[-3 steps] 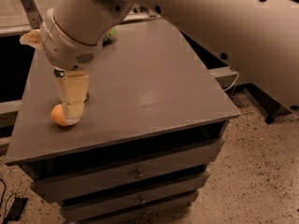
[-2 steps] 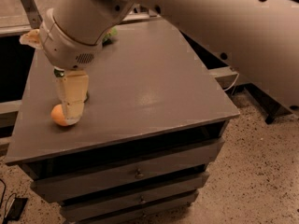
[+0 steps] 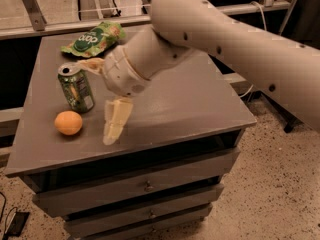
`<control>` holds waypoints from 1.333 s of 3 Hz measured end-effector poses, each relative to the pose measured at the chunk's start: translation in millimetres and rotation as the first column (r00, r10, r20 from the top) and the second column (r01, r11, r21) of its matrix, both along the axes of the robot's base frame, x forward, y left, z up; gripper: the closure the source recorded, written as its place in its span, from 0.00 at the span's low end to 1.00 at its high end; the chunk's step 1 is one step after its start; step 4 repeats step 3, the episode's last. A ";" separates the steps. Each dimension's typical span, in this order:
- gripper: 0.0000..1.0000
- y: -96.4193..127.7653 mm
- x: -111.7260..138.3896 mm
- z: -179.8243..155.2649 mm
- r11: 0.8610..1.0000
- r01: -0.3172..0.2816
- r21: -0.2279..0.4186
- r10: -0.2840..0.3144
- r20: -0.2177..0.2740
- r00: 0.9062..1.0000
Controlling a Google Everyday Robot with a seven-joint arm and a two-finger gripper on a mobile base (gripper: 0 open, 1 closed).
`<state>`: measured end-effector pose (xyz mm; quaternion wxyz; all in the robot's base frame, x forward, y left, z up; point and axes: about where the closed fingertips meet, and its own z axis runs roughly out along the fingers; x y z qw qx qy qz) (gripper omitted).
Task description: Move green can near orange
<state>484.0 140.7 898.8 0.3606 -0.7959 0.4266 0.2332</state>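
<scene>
The green can stands upright on the grey cabinet top, near its left side. The orange lies just in front of the can, a small gap apart. My gripper is just right of the can and open, holding nothing. One pale finger points down toward the front edge. The other finger reaches left behind the can's top. The can stands free of both.
A flat green snack bag lies at the back left of the cabinet top. My large arm crosses from the upper right. Drawers front the cabinet below. Speckled floor lies to the right.
Earlier the gripper covered the can right beside the orange. Now the gripper has drawn away to the right with its fingers apart, and the can stands uncovered next to the orange.
</scene>
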 end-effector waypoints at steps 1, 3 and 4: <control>0.00 -50.8 13.7 -43.6 0.985 0.133 0.114 -0.121 -0.106 0.987; 0.00 -70.4 16.8 -45.1 0.976 0.177 0.124 -0.163 -0.117 0.980; 0.00 -70.4 16.8 -45.1 0.976 0.177 0.124 -0.163 -0.117 0.980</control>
